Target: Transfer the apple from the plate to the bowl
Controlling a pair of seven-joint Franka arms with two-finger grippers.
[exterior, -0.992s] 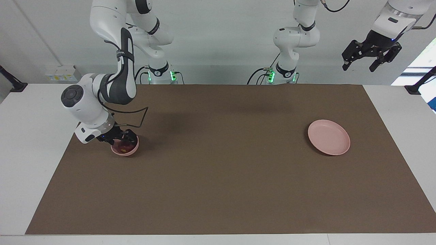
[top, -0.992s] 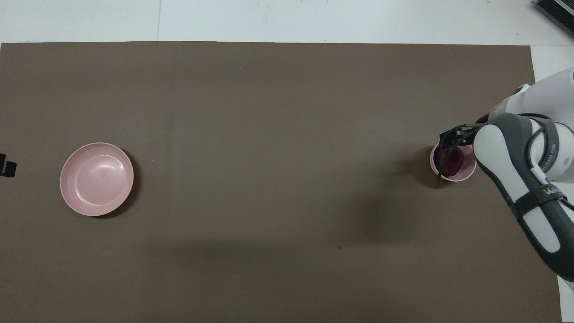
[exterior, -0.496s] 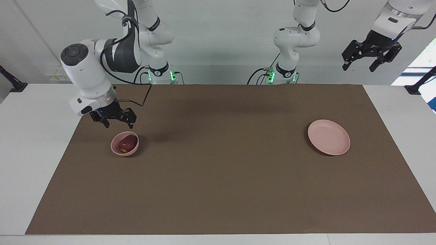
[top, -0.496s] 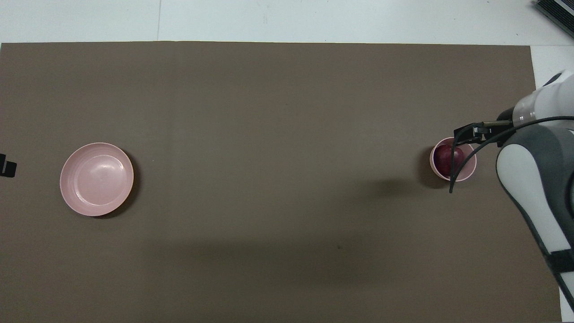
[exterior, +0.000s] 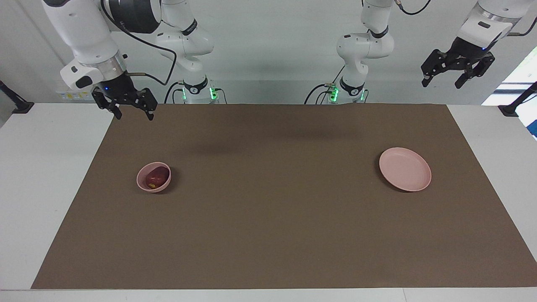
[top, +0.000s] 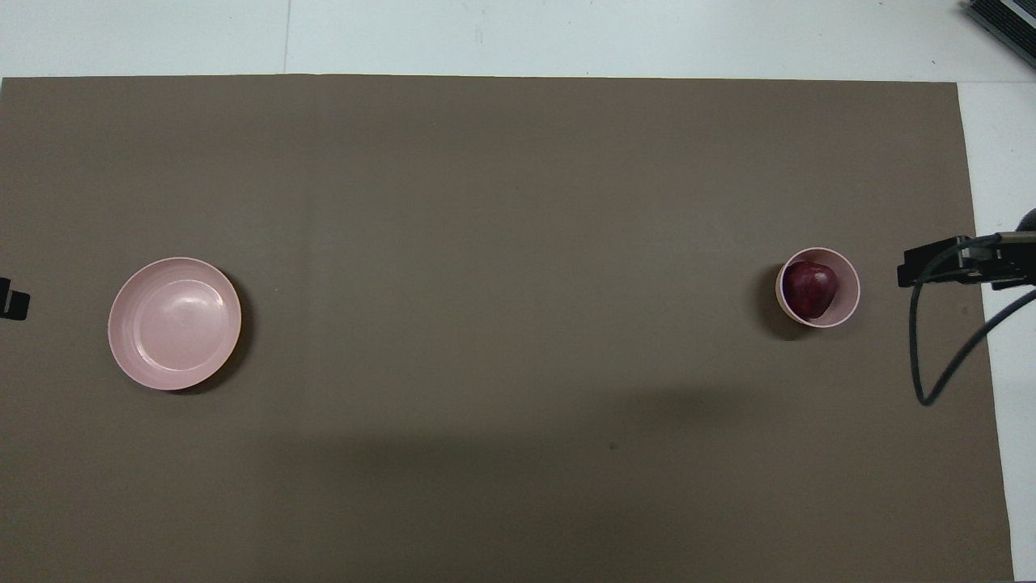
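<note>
Toward my right arm's end of the worktop (exterior: 268, 235), apple (exterior: 157, 177) sits in bowl (exterior: 144, 186), below my wide-open, empty right end effector (exterior: 131, 111); left end effector (exterior: 457, 73) waits, open.

**Colours noted on inspection**

Apple (exterior: 157, 177): dark red, yellowish patch. Bowl (exterior: 144, 184) and plate (exterior: 405, 169): pale pink, plain. Surface (exterior: 272, 209): plain brown mat, white margins. Left hand (exterior: 457, 71) and right hand (exterior: 126, 105): black, on white arms with grey joints.
</note>
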